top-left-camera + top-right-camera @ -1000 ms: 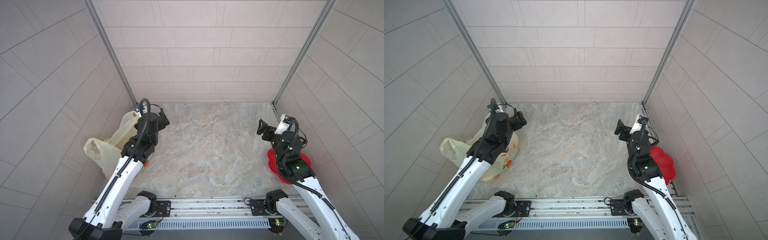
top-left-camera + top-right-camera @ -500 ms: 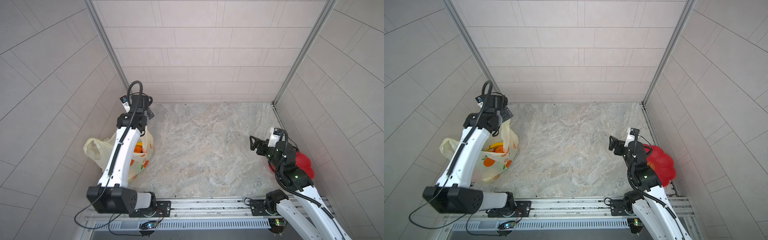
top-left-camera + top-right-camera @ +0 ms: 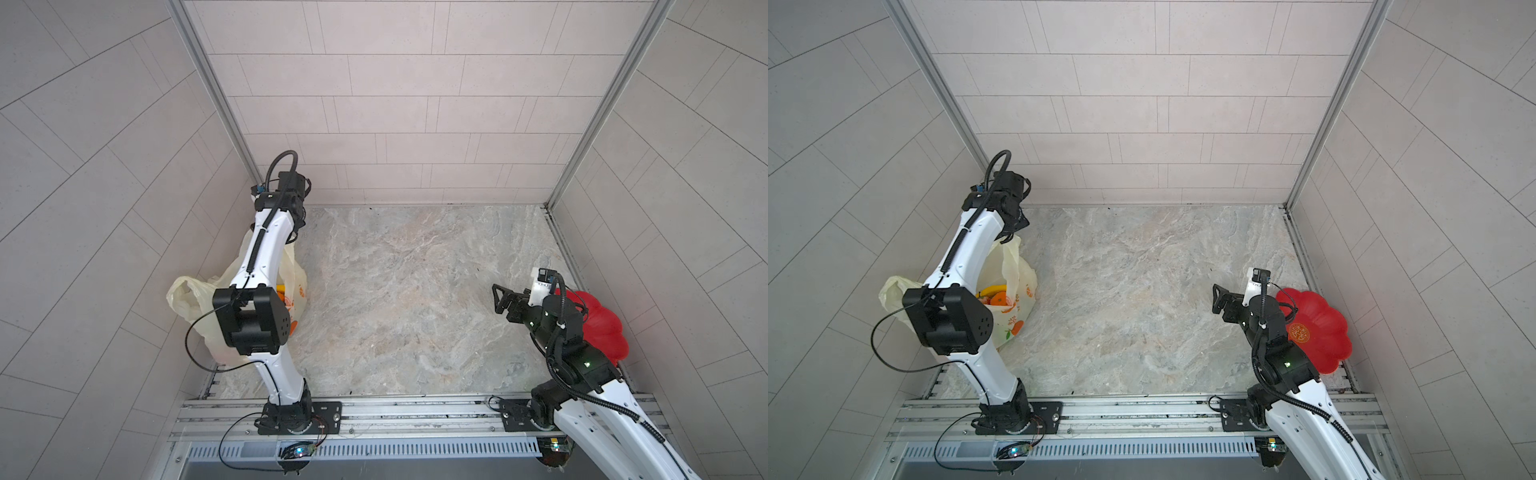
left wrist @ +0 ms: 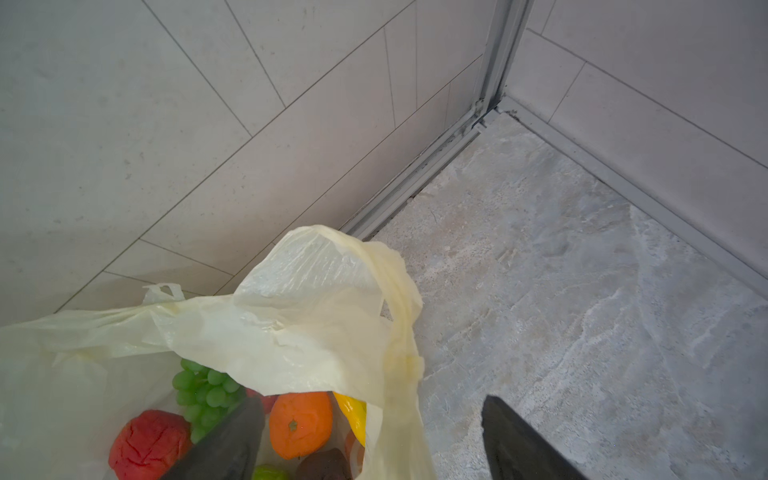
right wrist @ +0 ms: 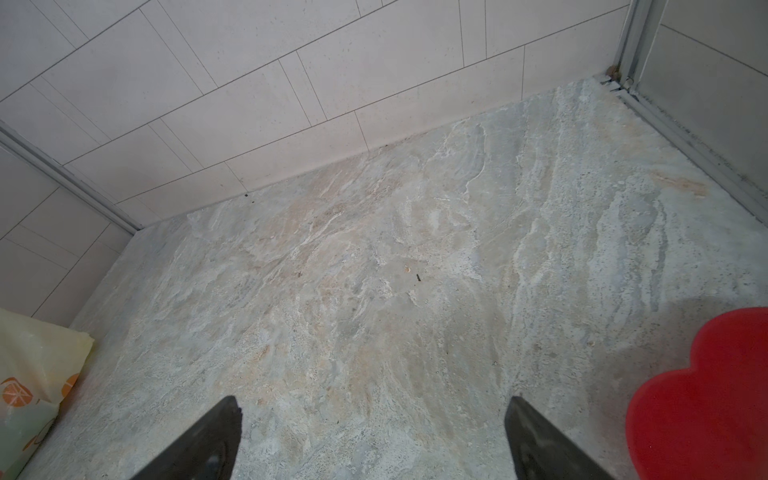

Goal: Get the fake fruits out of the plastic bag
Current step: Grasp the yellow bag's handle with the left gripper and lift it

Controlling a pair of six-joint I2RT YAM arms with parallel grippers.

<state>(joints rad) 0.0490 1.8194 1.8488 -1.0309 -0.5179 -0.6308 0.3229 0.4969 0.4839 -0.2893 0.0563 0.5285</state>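
Observation:
The plastic bag (image 3: 191, 297) (image 3: 1017, 274) stands against the left wall with its mouth up. Inside it lie fake fruits: an orange (image 4: 300, 424), green grapes (image 4: 203, 390), a red one (image 4: 147, 442), a yellow banana (image 4: 353, 415) and a dark brown one (image 4: 322, 467). My left gripper (image 4: 372, 401) (image 3: 1013, 230) points down at the bag's far rim, open. One finger (image 4: 232, 440) is inside the mouth and the other is outside over the floor, with the bag's wall and handle (image 4: 395, 291) between them. My right gripper (image 5: 372, 401) (image 3: 498, 299) is open over bare floor.
A red flower-shaped plate (image 3: 1320, 332) (image 5: 706, 407) lies by the right wall, beside the right arm. Tiled walls close in the marble floor (image 3: 415, 291) on three sides. A metal rail (image 3: 415, 411) with both arm bases runs along the front.
The left arm has swung back toward the left wall, and its gripper now hangs over the bag's mouth. The right gripper has drawn back toward the front, beside the plate.

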